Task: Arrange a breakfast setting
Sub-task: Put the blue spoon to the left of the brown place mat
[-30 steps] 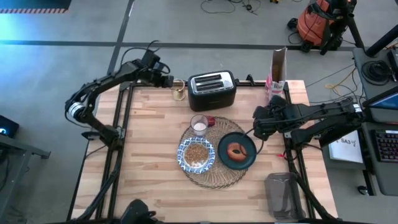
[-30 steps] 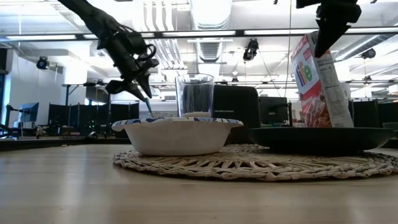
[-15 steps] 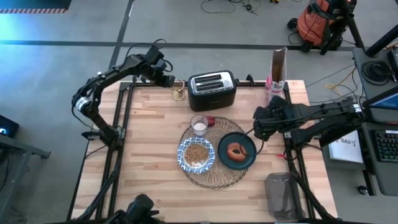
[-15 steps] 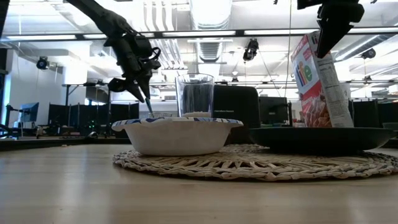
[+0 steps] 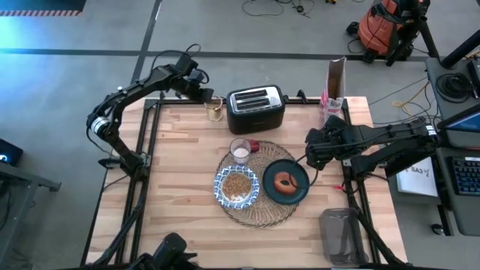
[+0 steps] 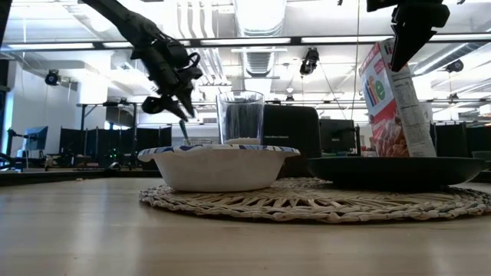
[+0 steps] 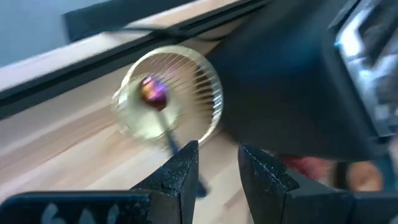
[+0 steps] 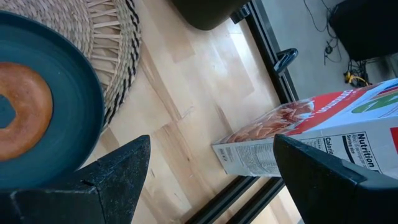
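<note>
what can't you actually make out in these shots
- Bowl contents: low view, its rim hides them.
- Pastry: right wrist view, cut off by the picture edge.
- Whether the left gripper fingers hold the thin stem in the small jar: left wrist view, blurred.
- Cereal box print: high view, too small.

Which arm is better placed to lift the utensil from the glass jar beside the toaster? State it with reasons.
Left. The left tool hangs right at the jar holding the utensil. The right tool waits open by the teal plate, beyond the toaster.

cereal box (image 8: 298, 134) reads "Nutrition", probably "Life" in front
</note>
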`<state>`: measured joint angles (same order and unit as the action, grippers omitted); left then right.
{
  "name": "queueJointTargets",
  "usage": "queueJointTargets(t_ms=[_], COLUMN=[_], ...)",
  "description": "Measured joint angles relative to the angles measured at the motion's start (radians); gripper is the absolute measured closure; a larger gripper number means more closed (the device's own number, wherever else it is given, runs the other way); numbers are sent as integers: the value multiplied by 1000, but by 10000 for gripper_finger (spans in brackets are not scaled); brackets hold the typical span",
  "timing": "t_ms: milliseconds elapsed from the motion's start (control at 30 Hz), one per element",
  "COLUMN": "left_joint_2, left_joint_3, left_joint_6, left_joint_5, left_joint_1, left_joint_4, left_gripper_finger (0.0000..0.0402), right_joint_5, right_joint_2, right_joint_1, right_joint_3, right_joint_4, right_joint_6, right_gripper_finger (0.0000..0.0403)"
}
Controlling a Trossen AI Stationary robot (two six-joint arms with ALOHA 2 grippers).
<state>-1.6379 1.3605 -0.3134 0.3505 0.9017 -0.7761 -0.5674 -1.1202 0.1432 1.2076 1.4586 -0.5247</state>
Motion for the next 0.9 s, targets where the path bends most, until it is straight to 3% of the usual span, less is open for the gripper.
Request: queueJointTargets(t_ms=[200, 533, 733, 900], left_joint_2=[0, 3, 4, 4], left_joint_3=[27, 80, 59, 35], left_joint_6=[40, 163, 163, 137], left_joint_5=[52, -79, -89, -41], left_joint_1=[-2, -12, -18, -21], left_joint_4=[-14, -294, -213, -126], left_gripper_finger=[306, 306, 306, 306], right_joint_5=[0, 27, 26, 26], right_joint_2=[0, 0, 0, 0], right_joint_1=[0, 0, 0, 0], right_joint_3=[0, 0, 0, 0], right_joint_4=[1, 8, 8, 8], right_joint_6=[-22, -52, -52, -52], right_gripper_finger=[76, 76, 76, 76])
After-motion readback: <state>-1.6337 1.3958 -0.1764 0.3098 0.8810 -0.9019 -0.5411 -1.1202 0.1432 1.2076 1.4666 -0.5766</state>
